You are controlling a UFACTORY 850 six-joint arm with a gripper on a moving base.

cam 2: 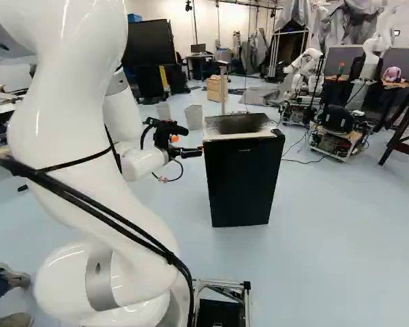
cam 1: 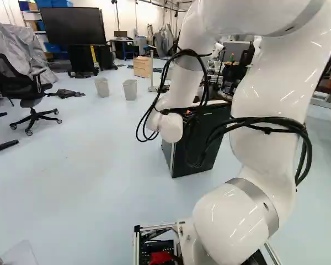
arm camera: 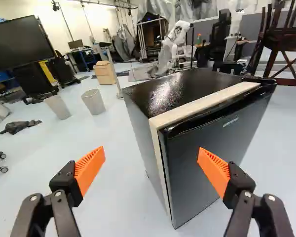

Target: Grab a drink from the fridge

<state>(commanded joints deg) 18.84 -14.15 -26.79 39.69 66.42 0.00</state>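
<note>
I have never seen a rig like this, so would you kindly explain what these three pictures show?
The machine is one white robot arm on a moving base. Two pictures look ahead from that base, behind the arm, one from each side. The third looks along the black gripper from the wrist. Its orange-padded fingers stand open, holding nothing. Ahead of them, a small black fridge stands on the floor with its door shut. Two bins stand farther off on the floor.
</note>
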